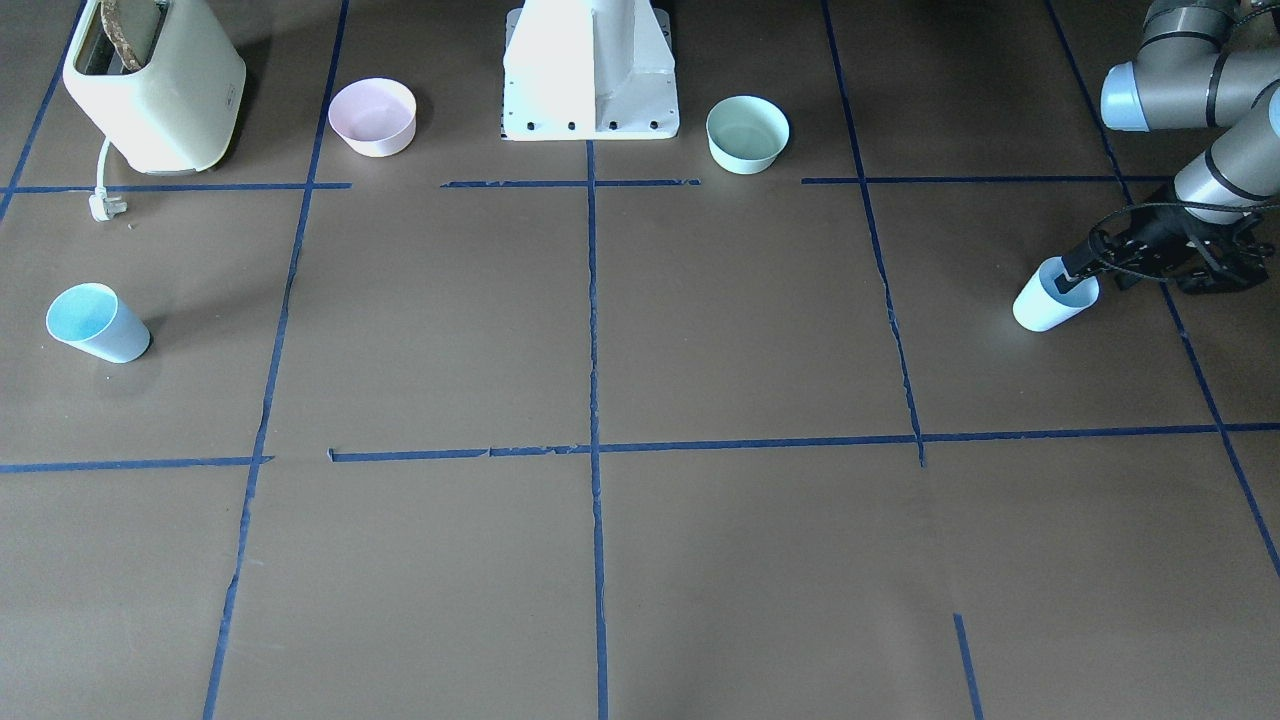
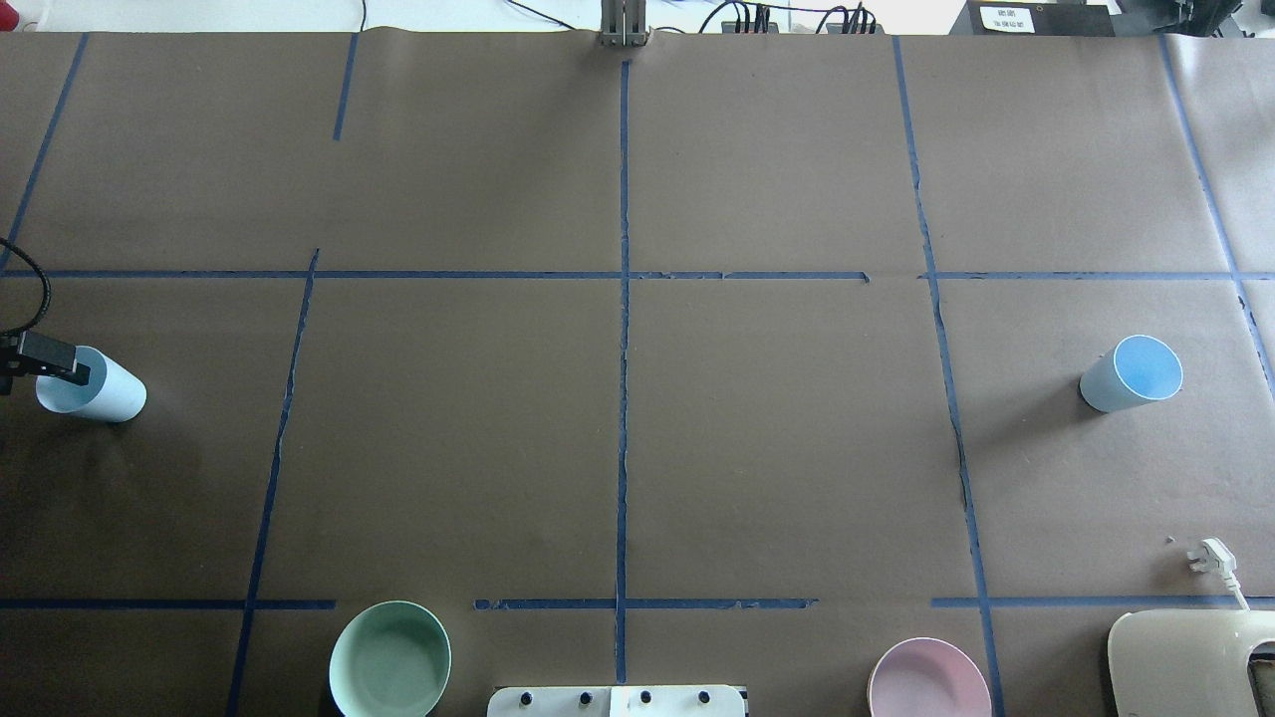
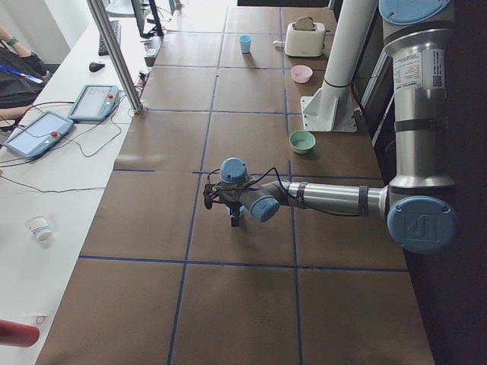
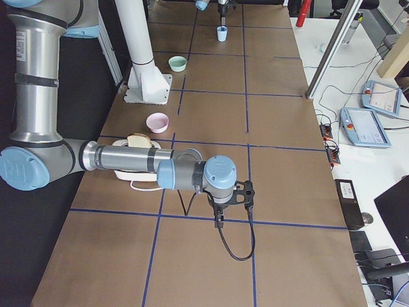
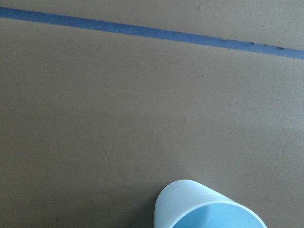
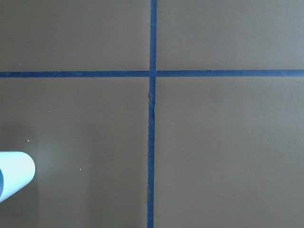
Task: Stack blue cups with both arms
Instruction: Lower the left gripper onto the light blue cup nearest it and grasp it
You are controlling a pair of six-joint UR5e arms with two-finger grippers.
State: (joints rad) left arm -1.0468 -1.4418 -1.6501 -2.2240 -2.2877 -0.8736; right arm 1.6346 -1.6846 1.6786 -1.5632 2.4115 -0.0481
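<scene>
One blue cup (image 1: 1045,305) stands upright at the robot's far left; it also shows in the overhead view (image 2: 100,390) and at the bottom of the left wrist view (image 5: 209,209). My left gripper (image 1: 1078,270) is at its rim, with a black finger (image 2: 55,360) reaching into the mouth. It is open and does not grip the cup. The other blue cup (image 1: 97,322) stands free at the robot's far right (image 2: 1131,373). It shows at the lower left edge of the right wrist view (image 6: 14,176). My right gripper (image 4: 219,220) shows only in the exterior right view; it is open.
A pink bowl (image 1: 372,117) and a mint-green bowl (image 1: 747,133) sit on either side of the white pedestal (image 1: 590,70). A cream toaster (image 1: 150,85) holding bread stands at the robot's right, its plug (image 1: 103,205) on the table.
</scene>
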